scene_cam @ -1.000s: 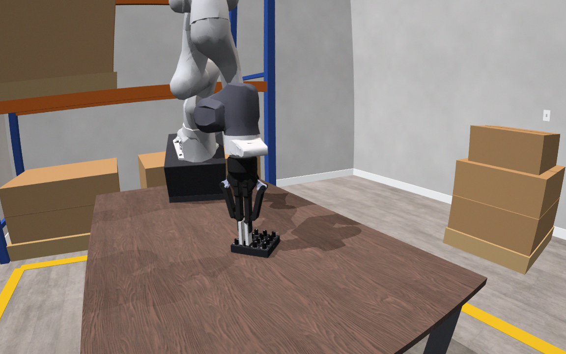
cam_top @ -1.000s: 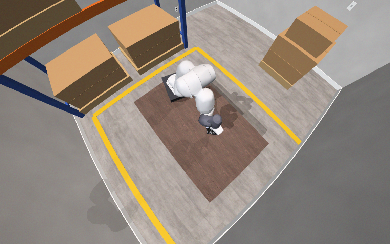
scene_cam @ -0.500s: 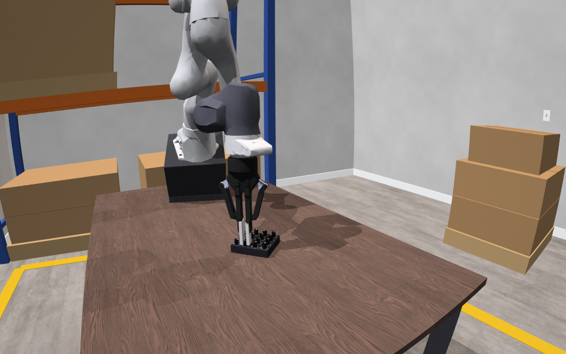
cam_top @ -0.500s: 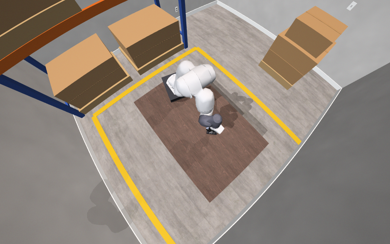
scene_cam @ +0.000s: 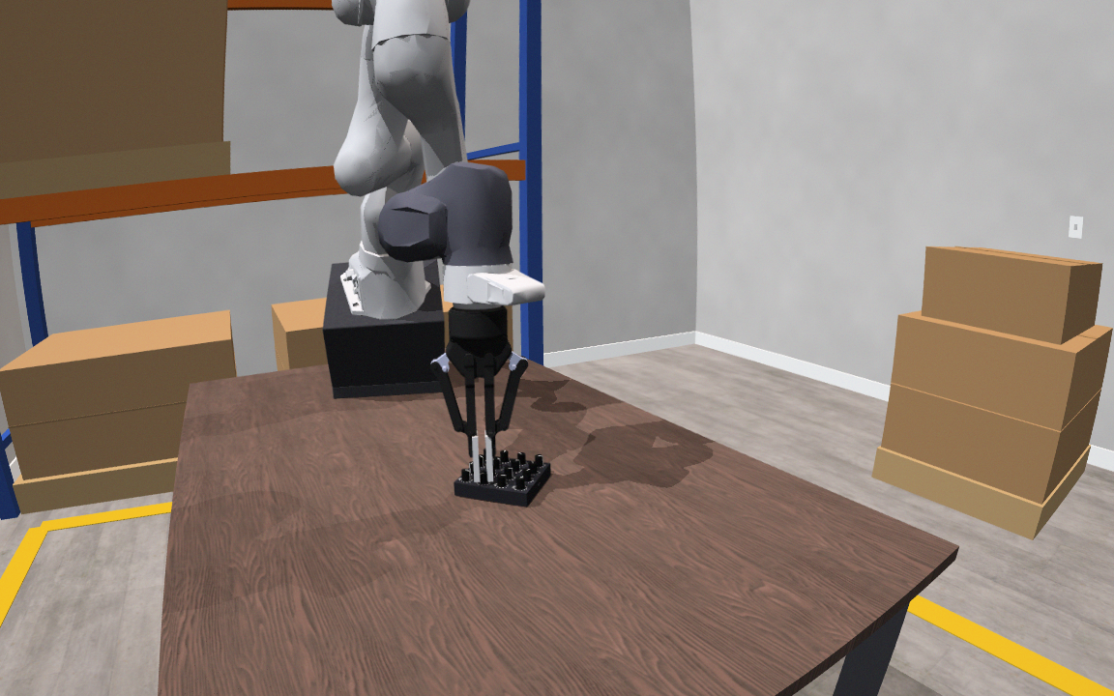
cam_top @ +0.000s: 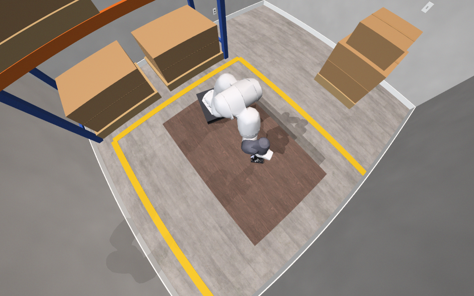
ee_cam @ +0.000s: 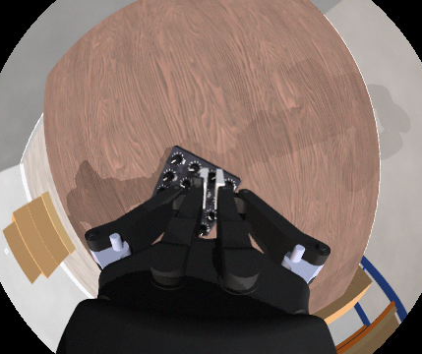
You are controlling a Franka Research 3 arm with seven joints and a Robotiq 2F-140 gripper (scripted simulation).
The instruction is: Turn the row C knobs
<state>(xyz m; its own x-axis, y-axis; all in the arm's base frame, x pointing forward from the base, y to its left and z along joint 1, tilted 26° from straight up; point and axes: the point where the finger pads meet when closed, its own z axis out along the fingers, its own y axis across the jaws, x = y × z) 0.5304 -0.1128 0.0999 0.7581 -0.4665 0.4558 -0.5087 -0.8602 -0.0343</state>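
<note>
The knob box point(scene_cam: 508, 479) is a small black block with rows of black knobs. It stands on the brown table near the middle. It also shows in the wrist view point(ee_cam: 194, 179) and, mostly hidden under the arm, in the overhead view point(cam_top: 257, 158). My gripper point(scene_cam: 482, 472) points straight down onto the box's left near corner as the side view shows it. Its fingers are shut on one knob there. The fingers hide that knob, and I cannot tell its name or where its line points.
The robot's black base point(scene_cam: 381, 333) stands at the table's far end. Cardboard boxes point(scene_cam: 994, 381) are stacked on the floor at the right. More boxes point(scene_cam: 115, 389) and a blue rack are behind the table at the left.
</note>
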